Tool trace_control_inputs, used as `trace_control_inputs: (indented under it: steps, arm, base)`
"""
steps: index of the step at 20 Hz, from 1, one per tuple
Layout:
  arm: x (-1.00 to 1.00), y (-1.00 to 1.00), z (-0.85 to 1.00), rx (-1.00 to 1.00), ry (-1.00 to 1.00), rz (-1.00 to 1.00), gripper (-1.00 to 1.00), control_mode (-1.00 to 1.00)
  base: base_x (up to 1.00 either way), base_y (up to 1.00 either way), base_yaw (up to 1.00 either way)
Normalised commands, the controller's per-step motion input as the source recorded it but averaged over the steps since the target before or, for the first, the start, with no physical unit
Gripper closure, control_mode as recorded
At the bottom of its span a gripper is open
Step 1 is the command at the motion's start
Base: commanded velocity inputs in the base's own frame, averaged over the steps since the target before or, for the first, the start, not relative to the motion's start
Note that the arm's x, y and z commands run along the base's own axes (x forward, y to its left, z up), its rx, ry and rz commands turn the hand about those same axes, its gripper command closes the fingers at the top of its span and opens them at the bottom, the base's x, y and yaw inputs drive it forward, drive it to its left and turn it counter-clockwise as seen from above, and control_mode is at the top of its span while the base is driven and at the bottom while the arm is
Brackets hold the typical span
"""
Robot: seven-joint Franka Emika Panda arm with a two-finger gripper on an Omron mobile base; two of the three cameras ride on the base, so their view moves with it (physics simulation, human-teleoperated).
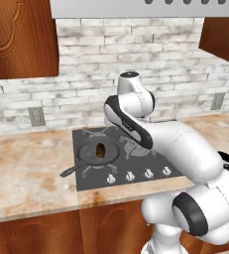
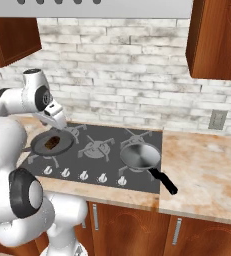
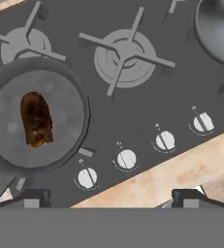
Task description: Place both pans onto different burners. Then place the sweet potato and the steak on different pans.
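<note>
The sweet potato (image 3: 36, 119) lay in the skillet (image 3: 67, 101) at the cooktop's (image 3: 133, 111) front left corner. The gripper (image 3: 111, 197) hung above, spread wide and empty. The steel pan (image 2: 140, 155) waited for the steak, so the gripper should lift straight up first.

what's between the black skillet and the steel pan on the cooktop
One bare burner lies between the black skillet and the steel pan, seen in the right base view.

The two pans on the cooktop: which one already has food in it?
The black cast-iron skillet on the front left burner holds the sweet potato. The shiny steel pan with the long black handle, on the front right burner, has nothing in it.
</note>
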Motion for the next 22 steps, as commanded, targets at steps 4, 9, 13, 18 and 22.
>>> trace_control_inputs:
  steps: [4, 9, 13, 18, 22]
  arm:
    - [-0.31, -0.36, 0.22, -0.02, 0.01, 0.17, -1.00, -1.00]
    - [-0.27, -0.32, 0.16, 0.00, 0.00, 0.21, -1.00, -1.00]
    - [-0.15, -0.22, 0.19, 0.00, 0.01, 0.16, -1.00, -1.00]
    - [-0.11, -0.11, 0.07, 0.00, 0.01, 0.11, -1.00, -1.00]
    - [-0.34, -0.14, 0.00, 0.00, 0.00, 0.09, -1.00, -1.00]
  base:
    - [0.00, 0.00, 0.00]
    - [0.00, 0.00, 0.00]
    - [0.00, 0.00, 0.00]
    - [0.00, 0.00, 0.00]
    - [0.00, 0.00, 0.00]
